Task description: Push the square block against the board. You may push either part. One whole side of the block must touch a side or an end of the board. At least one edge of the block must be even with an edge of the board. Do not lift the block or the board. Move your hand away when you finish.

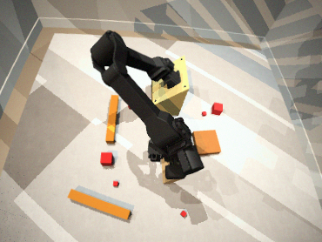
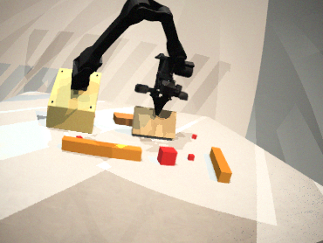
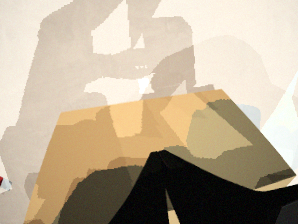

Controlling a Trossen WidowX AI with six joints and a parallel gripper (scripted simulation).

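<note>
The square block [image 1: 206,142] [image 2: 121,119] is flat and orange. It lies to the right of the arm in the top view and is partly hidden behind the board in the exterior view. The tan board [image 1: 165,177] [image 2: 147,128] [image 3: 90,145] is tilting on a narrow edge, mostly covered by the arm in the top view. Their visible parts look apart, but the arm hides much of the space between. My gripper [image 2: 158,114] [image 3: 158,158] is shut and empty. Its tips overlap the board's upper part in the exterior view; contact cannot be told.
A yellow box [image 1: 178,83] [image 2: 70,119] is under the arm's base. Two orange bars [image 1: 112,119] [image 1: 100,205] [image 2: 100,148] [image 2: 221,165] lie left of the board in the top view. A large red cube [image 1: 106,158] [image 2: 167,156] lies between them; another [image 1: 218,109] is beyond the block. Several small red cubes lie around.
</note>
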